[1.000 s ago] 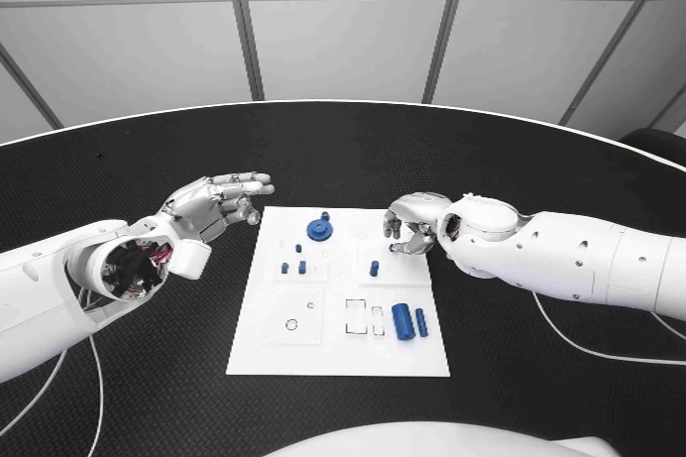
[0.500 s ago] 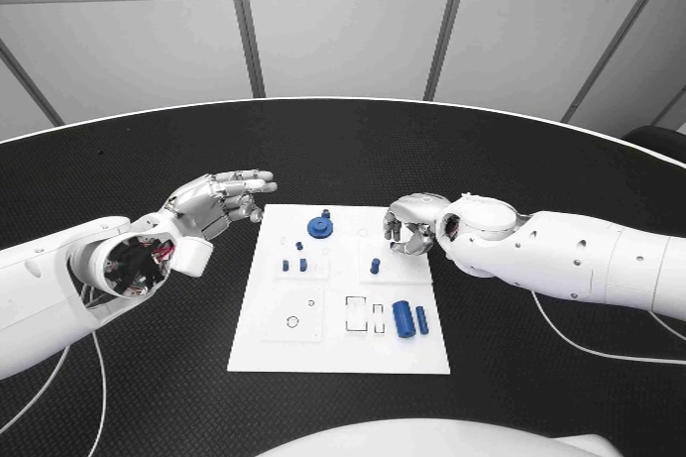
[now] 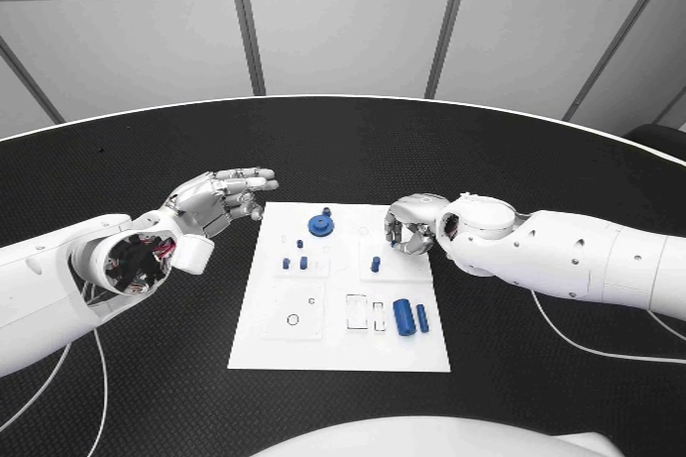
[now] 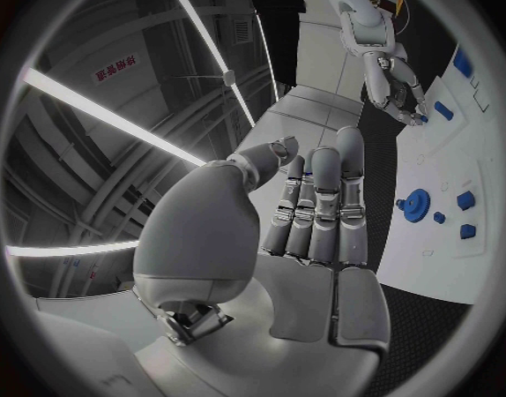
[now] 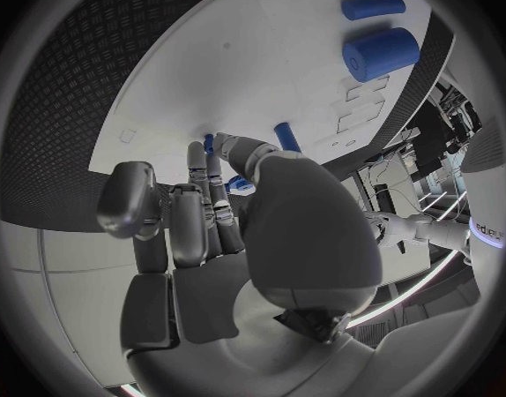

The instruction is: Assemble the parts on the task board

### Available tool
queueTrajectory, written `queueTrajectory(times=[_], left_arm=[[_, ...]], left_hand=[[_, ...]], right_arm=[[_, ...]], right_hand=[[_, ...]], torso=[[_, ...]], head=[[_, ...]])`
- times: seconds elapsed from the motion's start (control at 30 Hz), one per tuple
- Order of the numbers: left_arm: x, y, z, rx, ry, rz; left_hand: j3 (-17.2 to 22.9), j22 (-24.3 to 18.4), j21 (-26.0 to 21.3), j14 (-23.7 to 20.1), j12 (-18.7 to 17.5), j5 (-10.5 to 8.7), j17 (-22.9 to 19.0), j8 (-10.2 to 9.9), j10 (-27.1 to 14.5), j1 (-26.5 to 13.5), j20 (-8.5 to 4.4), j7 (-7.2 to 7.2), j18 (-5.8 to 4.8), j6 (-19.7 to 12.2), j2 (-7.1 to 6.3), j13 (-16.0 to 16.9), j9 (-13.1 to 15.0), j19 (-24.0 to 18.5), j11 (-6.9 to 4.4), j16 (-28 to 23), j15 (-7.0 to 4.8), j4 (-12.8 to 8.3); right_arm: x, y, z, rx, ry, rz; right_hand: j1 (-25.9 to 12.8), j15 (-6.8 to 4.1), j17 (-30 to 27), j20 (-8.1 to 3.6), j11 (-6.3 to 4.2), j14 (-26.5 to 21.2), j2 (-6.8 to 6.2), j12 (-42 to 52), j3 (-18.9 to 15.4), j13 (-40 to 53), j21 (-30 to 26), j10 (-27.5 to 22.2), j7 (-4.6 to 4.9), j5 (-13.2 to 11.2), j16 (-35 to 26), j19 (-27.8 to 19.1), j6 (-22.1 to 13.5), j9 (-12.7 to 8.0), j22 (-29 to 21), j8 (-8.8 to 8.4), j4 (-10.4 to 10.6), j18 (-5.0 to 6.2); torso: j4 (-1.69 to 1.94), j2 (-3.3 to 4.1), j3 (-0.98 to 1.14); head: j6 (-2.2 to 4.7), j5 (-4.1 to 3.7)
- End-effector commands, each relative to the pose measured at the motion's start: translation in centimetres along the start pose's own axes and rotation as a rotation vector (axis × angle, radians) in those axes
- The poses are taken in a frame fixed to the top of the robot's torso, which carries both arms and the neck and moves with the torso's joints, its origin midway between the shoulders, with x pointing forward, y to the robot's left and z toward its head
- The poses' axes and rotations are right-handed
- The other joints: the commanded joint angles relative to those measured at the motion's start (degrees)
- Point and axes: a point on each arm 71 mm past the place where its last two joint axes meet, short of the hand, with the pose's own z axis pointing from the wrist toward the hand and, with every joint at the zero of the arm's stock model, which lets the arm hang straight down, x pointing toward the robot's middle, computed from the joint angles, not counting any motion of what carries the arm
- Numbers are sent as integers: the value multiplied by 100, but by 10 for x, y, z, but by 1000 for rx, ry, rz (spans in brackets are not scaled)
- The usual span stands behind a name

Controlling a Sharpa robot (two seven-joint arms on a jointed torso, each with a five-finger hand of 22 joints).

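The white task board (image 3: 336, 338) lies mid-table. On it stand a blue gear (image 3: 320, 225), three small blue pegs (image 3: 293, 262), a lone peg (image 3: 375, 264) and two blue cylinders (image 3: 410, 316). My right hand (image 3: 411, 227) hovers over the board's far right corner with its fingers curled down. In the right wrist view a small blue peg (image 5: 208, 141) sits pinched between thumb and fingertip, close to the lone peg (image 5: 286, 135). My left hand (image 3: 217, 201) floats off the board's far left corner, fingers straight and holding nothing. The left wrist view shows the gear (image 4: 415, 205) beyond my left hand (image 4: 319, 212).
The board (image 4: 473, 159) carries empty rectangular slots (image 3: 363, 313) and a small ring hole (image 3: 293, 320) near its front. Black table (image 3: 343, 150) surrounds it on all sides. A thin white cable (image 3: 601, 348) trails on the table under my right arm.
My right hand's fingers have shifted slightly over the board's far right corner. My left hand has stayed where it was. The parts on the board stay put.
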Motion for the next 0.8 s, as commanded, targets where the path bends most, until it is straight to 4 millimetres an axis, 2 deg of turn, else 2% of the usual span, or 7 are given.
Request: queueTrajectory(times=[0.03, 0.17, 0.53, 0.67, 0.8], left_arm=[[0, 0, 0, 0, 0, 0], [0, 0, 0, 0, 0, 0], [1, 0, 0, 0, 1, 0], [1, 0, 1, 0, 1, 0], [0, 0, 0, 0, 1, 0]], left_hand=[[-31, -7, -17, -38, 27, 22, -4, -1, -41, 32, 9, 12, 91, -18, -1, -6, -7, -30, 19, -35, 5, -4], [-31, -7, -17, -38, 27, 22, -4, -1, -41, 32, 9, 12, 91, -18, -1, -6, -7, -30, 19, -35, 5, -4], [-31, -9, -20, -42, 29, 24, -6, -1, -43, 46, 9, 15, 92, -20, 3, -6, -8, -30, 20, -39, 5, -10], [-31, -9, -20, -42, 29, 24, -6, -1, -43, 46, 9, 15, 92, -20, 3, -6, -8, -30, 20, -39, 5, -10], [-31, -9, -20, -42, 29, 24, -6, -1, -43, 46, 9, 15, 92, -20, 3, -6, -8, -30, 20, -39, 5, -10]], right_arm=[[1, 0, 0, 0, 4, 0], [2, 0, 1, 1, 8, 0], [6, 1, 2, 0, 18, 0], [10, 2, 2, 3, 21, 4], [16, 3, 1, 5, 21, 10]], right_hand=[[-3, -39, 52, -16, -5, 318, 40, -33, -9, -7, 45, 32, 5, 24, 11, 43, 44, 6, 17, 34, -39, -65], [-1, -42, 50, -18, -8, 318, 45, -35, -6, -10, 47, 43, 2, 30, 11, 42, 52, 8, 20, 36, -51, -65], [3, -48, 61, -25, -17, 320, 63, -42, 1, -18, 99, 76, -6, 37, 23, 49, 79, 17, 63, 45, -84, -73], [26, -61, 63, -36, -30, 322, 113, -52, 19, -28, 148, 122, -20, 37, 31, 52, 120, 31, 106, 59, -143, -79], [68, -74, 66, -47, -44, 323, 185, -62, 52, -37, 174, 168, -30, 5, 39, 47, 164, 49, 137, 74, -225, -81]], torso=[[6, 2, 1], [6, 2, 7], [-8, -2, 5], [0, -1, 3], [-1, 0, 11]], head=[[-10, 0], [-21, -2], [-42, 6], [-52, 2], [-65, 13]])
